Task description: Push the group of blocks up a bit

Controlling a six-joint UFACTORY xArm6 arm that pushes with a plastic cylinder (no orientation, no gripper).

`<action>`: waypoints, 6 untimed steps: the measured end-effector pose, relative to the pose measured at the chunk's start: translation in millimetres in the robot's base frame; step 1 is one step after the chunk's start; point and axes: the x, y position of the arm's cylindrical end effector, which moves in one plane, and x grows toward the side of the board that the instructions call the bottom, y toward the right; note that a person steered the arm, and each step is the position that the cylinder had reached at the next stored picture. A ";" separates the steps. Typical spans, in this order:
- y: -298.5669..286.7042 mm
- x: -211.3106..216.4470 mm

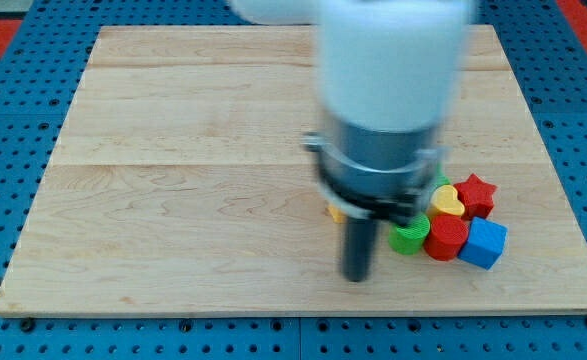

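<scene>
A tight group of blocks lies at the lower right of the wooden board: a red star, a yellow heart, a green block, a red hexagon-like block and a blue cube. A bit of green shows above the yellow heart, and an edge of a yellow block shows left of the rod. My tip rests on the board just left of and slightly below the green block. The arm's body hides part of the group.
The blurred white and grey arm body fills the upper middle of the view. A blue perforated table surrounds the board. The board's bottom edge lies close below the blocks.
</scene>
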 end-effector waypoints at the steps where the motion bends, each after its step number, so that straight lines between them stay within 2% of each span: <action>1: 60.6 4.3; 2: 70.2 -1.8; 3: 70.3 -43.4; 4: 62.9 -62.8; 6: 87.1 -73.0</action>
